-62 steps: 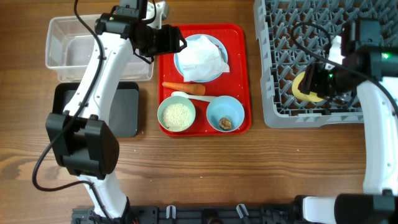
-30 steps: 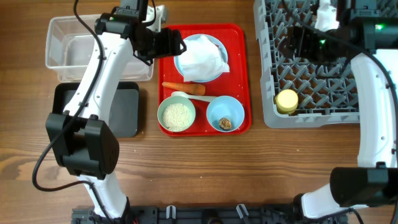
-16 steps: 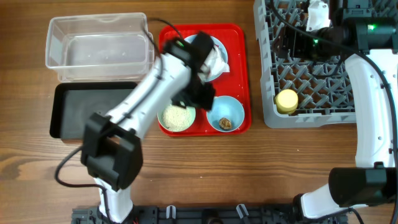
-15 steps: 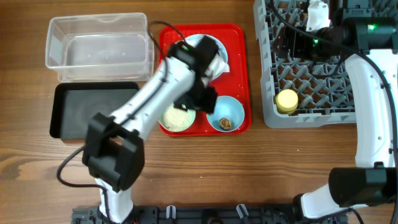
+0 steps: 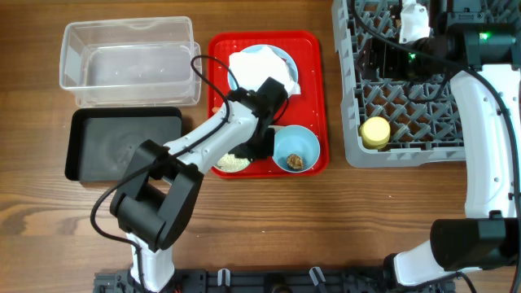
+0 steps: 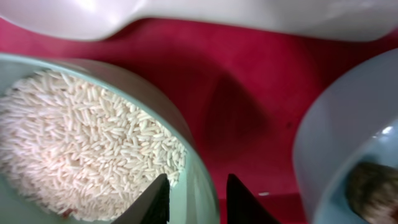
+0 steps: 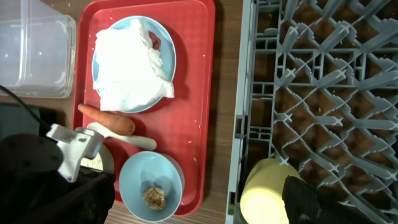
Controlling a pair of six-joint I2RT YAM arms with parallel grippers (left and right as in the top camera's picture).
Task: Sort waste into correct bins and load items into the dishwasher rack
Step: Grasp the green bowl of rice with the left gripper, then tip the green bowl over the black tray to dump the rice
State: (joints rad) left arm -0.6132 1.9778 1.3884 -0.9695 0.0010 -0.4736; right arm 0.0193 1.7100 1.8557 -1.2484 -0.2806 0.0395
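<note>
Left gripper (image 6: pixel 198 200): jaws narrowly straddle the rim of the pale-green bowl (image 6: pixel 186 144) on the red tray (image 6: pixel 249 112); whether it is pinched cannot be told.
Right gripper (image 5: pixel 387 55): spread wide and empty over the dishwasher rack (image 5: pixel 456 122).
Technique: pinch the rim squarely and lift level, so the rice (image 6: pixel 87 149) stays in.

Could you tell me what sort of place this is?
Probably a lab tabletop staged as a dish-clearing station: a wooden table, a grey dishwasher rack, and a red tray of used dishes.

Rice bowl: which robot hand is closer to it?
Left. The left gripper is right at the pale-green rice bowl, one finger on each side of its rim. The right gripper is far off, over the grey dishwasher rack.
</note>
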